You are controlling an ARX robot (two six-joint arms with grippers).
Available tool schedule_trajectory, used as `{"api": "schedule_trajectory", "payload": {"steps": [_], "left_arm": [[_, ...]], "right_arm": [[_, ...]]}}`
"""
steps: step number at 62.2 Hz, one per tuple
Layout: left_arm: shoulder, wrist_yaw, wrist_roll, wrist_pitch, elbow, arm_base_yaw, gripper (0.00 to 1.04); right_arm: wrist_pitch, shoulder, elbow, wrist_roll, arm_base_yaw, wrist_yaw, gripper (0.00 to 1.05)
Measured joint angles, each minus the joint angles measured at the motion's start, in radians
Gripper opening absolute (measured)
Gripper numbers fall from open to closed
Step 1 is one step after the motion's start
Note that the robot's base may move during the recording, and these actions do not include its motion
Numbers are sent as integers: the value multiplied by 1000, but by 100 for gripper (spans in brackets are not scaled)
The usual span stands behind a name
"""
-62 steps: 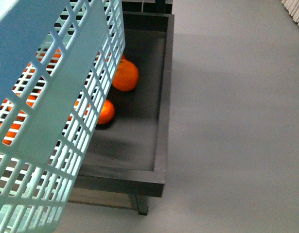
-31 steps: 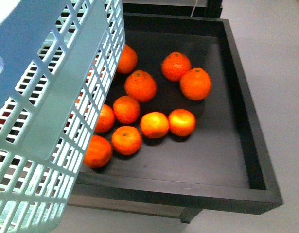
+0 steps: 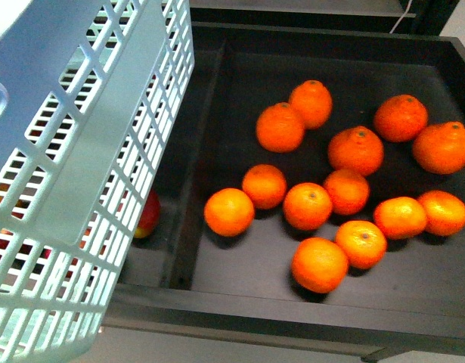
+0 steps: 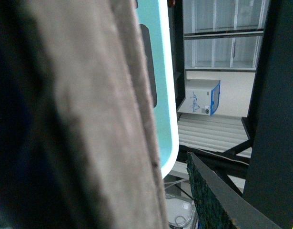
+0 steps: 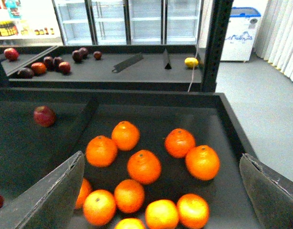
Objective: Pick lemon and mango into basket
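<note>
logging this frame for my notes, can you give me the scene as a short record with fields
basket: pale turquoise, tilted, close up at the left of the front view
tray: black, thirteen oranges in view
red fruit: at least two in the next compartment past the divider, partly hidden by the basket
yellow fruit: one on the farther shelf, too small to name
right gripper: open, empty, facing the oranges
left gripper: close against the basket, open or shut cannot be told
</note>
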Motion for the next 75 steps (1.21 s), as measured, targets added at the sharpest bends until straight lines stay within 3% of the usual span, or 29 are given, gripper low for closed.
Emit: {"api": "schedule_trajectory", "payload": {"steps": [75], "left_arm": [[-4,-1,0,0,2,0,27]], "right_arm": [[1,-2,0,0,0,1,96]]}}
